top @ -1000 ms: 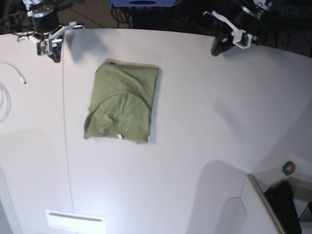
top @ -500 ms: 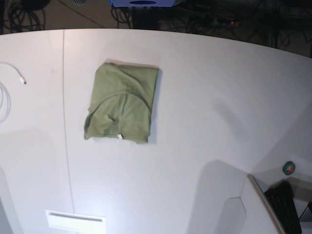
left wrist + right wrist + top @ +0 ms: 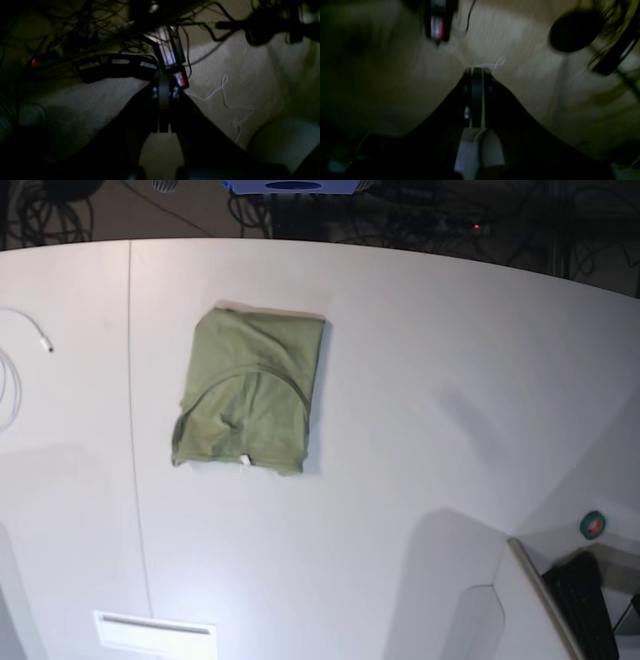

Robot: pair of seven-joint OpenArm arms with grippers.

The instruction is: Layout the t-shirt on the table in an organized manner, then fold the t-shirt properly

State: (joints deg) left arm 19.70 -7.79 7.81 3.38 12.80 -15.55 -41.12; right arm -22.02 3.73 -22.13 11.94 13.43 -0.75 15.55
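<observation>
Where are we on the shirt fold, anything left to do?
Done, by the look of it: the t-shirt lies folded into a compact rectangle on the table, tag showing at its near edge. Nothing is in hand: the left gripper and right gripper are both shut and empty, off the table and out of the base view. Left: at most neatening the wrinkled top layer.

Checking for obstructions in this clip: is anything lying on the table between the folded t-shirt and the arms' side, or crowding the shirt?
Nothing visible does. The olive t-shirt lies folded alone on the white table. The only other item, a white cable, sits apart, beyond the seam at the table's edge. Both arms are out of the base view.
</observation>
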